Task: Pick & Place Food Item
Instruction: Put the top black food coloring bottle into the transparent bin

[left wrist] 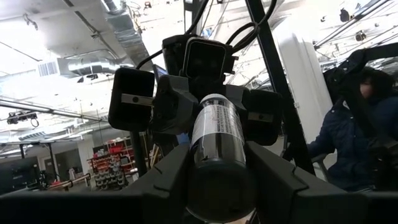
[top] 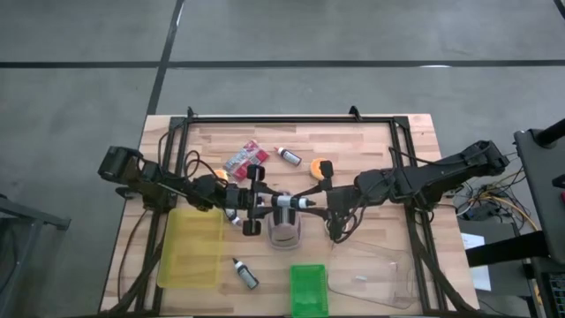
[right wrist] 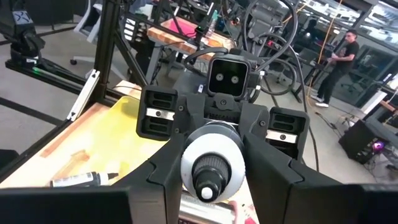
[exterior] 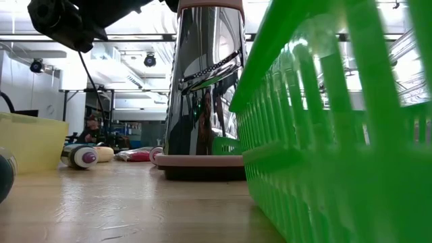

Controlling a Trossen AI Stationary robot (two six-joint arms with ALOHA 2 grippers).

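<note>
A small bottle (top: 284,202) with a dark body, a printed label and a white cap is held level between my two grippers, above a shiny metal cup (top: 284,232). My left gripper (top: 261,202) comes from the table's left and is shut on the bottle's dark bottom end (left wrist: 217,180). My right gripper (top: 311,204) comes from the right and is shut on the cap end (right wrist: 211,163). The cup (exterior: 202,101) stands upright on the wooden table. My left gripper pinches the bottle's dark lower body (left wrist: 217,155) between its two fingers. The fingers come level from the table's left and lie along the bottle. The bottle is lifted clear and lies level. My right gripper pinches the bottle's white cap end (right wrist: 214,149) between its two fingers. The fingers come level from the table's right and lie along the bottle. The nozzle (right wrist: 210,177) points back at the wrist.
A yellow bin (top: 190,249) stands at the near left, a green basket (top: 309,290) at the near middle, and a clear tray (top: 375,278) at the near right. Two loose bottles (top: 288,156) (top: 244,273), a red packet (top: 243,159) and two orange items (top: 320,168) lie on the table.
</note>
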